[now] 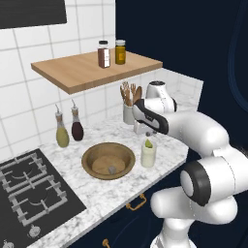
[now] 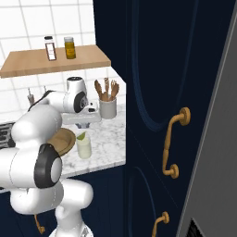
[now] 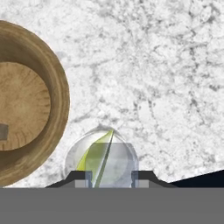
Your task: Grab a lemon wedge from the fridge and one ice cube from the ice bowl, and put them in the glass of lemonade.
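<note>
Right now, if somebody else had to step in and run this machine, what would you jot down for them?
Tool: hovers directly over the glass of lemonade; its jaws stand narrowly apart, with an ice cube between them.
Lemon wedge: sits at the glass's rim, seemingly inside.
Ice bowl: on the counter beside the glass, with one small grey ice cube in it.
Done: the wedge looks delivered.
Left: confirm the wedge is released, lower the ice cube held in the jaws, drop it in the glass.

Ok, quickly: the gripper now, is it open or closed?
Gripper: jaws partly open, with an ice cube between them, just above the glass of lemonade.
</note>
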